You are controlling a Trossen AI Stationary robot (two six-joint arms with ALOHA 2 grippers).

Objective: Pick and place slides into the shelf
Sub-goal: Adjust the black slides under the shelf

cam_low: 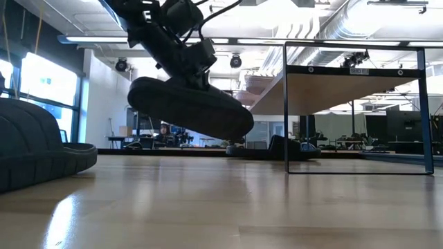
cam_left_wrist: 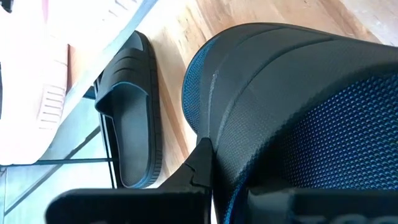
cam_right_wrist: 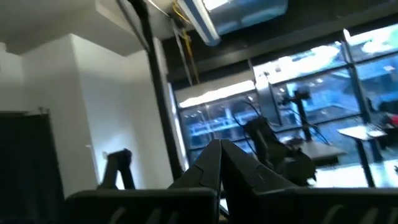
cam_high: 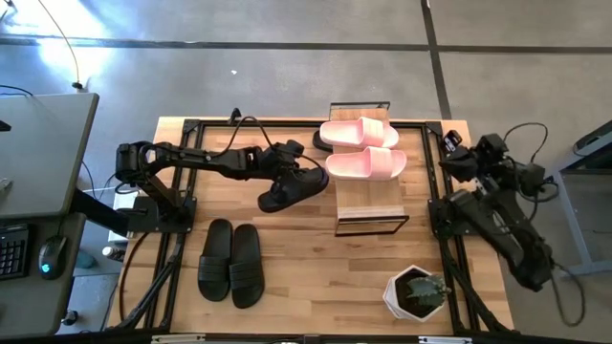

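A black slide (cam_high: 290,194) is hanging clear of the table (cam_high: 316,268), its long axis running two-to-eight o'clock, clamped in the left gripper (cam_high: 292,177). Two pink slides (cam_high: 361,148) are lying crosswise atop the shelf (cam_high: 368,215); two black ones (cam_high: 230,261) are resting at seven o'clock. The right gripper (cam_right_wrist: 219,163) is moving with its fingers together at three o'clock.

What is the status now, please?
Left pincer shut on black slide, lifted beside shelf. Right pincer shut, moving. Pink slides on top.
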